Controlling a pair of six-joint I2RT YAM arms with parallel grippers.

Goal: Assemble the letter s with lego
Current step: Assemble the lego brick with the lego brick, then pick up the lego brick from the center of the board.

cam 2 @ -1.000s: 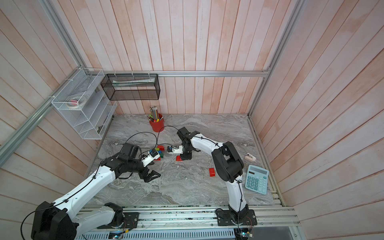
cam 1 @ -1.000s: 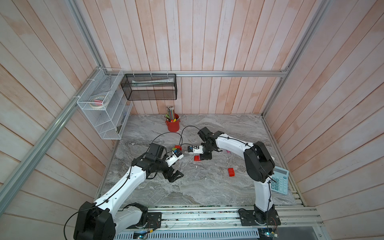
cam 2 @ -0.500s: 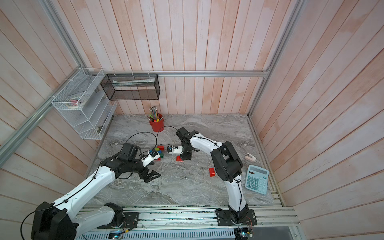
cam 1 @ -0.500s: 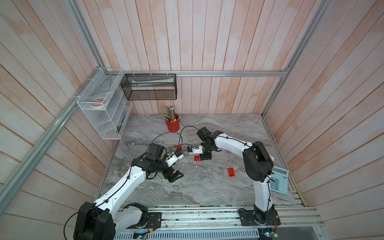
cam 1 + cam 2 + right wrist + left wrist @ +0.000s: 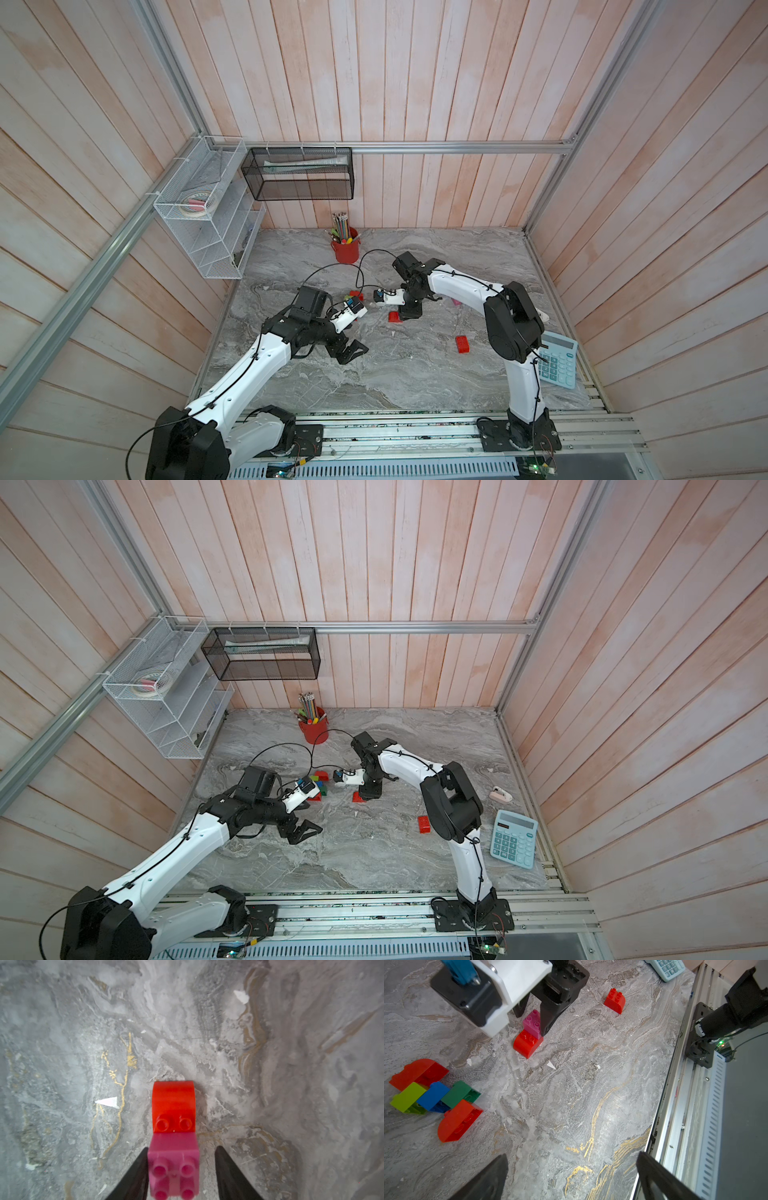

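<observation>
Marble tabletop (image 5: 571, 1095): right gripper (image 5: 181, 1148) stood parted around pink brick (image 5: 174, 1167) atop red brick (image 5: 173, 1103); one finger (image 5: 135, 1174) touched it, so retreat might topple it. Left gripper (image 5: 572, 1154) gaped empty.

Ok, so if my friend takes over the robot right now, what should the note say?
Left gripper: open, empty, above the table.
Right gripper: open, fingers either side of the pink brick, with a gap on one side.
Bricks: the pink brick sits on a red brick. The colourful bunch (red, lime, blue, green) lies nearby. A spare red brick lies alone.
Done: pink stacked on red.
Left: join the pieces into an S.
</observation>
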